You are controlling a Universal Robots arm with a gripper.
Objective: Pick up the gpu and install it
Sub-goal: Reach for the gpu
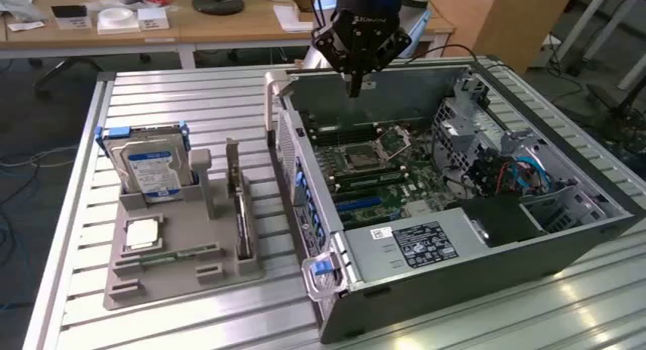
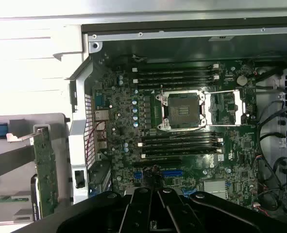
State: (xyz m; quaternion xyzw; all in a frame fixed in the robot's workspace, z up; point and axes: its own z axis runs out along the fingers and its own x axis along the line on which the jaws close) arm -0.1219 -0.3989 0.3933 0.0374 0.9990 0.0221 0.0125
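The gpu (image 1: 240, 214) stands on edge in a slot of the grey holder (image 1: 181, 278), at the exterior view's left of the open computer case (image 1: 474, 248). In the wrist view the gpu (image 2: 46, 177) shows as a thin green board with a silvery bracket at one end. My gripper (image 1: 353, 89) hangs over the far part of the case, well away from the gpu, shut with nothing between its fingers. Seen from the wrist, the gripper (image 2: 155, 191) points down at the motherboard (image 2: 182, 141) near the blue slots (image 2: 170, 173).
The holder also carries a hard drive (image 1: 151, 165) with a blue-white label, a processor chip (image 1: 141, 233) and a RAM stick (image 1: 172, 253). The motherboard's processor socket (image 2: 182, 109) stands open. Cables and drive cages (image 1: 504, 168) crowd the case's right side. A desk (image 1: 181, 25) stands behind.
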